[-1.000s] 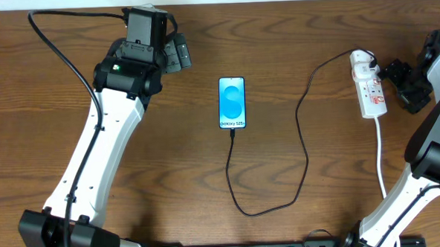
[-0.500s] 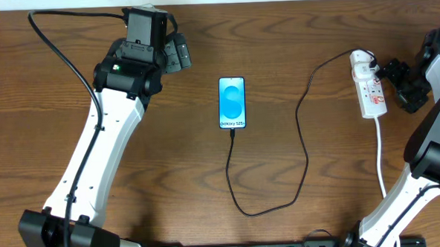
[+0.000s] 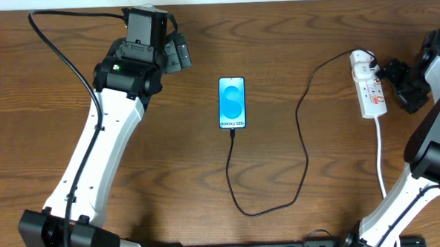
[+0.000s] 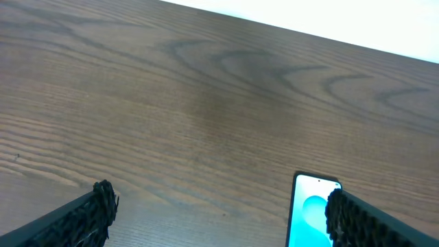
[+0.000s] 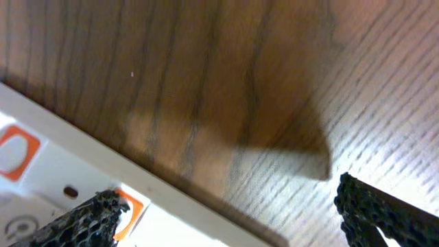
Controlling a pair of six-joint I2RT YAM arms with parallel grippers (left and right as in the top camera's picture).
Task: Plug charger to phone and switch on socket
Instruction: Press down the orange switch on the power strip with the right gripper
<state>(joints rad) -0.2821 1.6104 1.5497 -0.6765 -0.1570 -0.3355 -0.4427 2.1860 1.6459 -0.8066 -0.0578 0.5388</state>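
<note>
A brown wooden table (image 3: 170, 178) fills the view. The left gripper (image 3: 178, 55) hangs near the far edge, jaws spread wide and empty. The right gripper (image 3: 398, 82), equally spread, sits just beside the socket (image 3: 371, 94) on the right. The charger (image 3: 304, 135) loops from the socket's far end to the lower edge of the phone (image 3: 232, 103), which lies lit at mid-table.

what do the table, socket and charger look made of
The table looks like wood or wood-grain laminate, matte brown with clear grain lines. The socket seems to be smooth white plastic. The charger looks like thin black rubber-coated cable, lying in loose curves.
</note>
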